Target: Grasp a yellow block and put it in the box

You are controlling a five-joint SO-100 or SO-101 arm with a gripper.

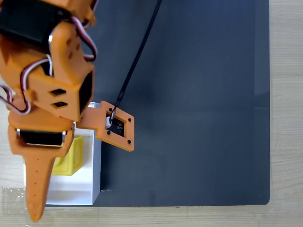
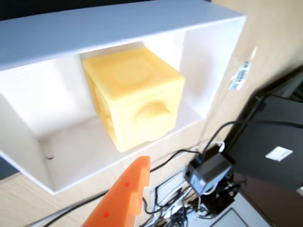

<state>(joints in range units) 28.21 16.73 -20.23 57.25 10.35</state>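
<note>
The yellow block sits inside the white box at the lower left of the fixed view, partly covered by my orange arm. In the wrist view the yellow block rests on the floor of the box, close to its back wall, with a round stud on the side facing me. My gripper hangs over the box. One long orange finger points down on the block's left, and its tip stands apart from the block. The second finger is hidden. Nothing looks clamped.
The box stands at the lower left corner of a dark mat on a pale wooden table. A black cable runs across the mat to the orange camera mount. Wires and a black adapter lie beyond the box.
</note>
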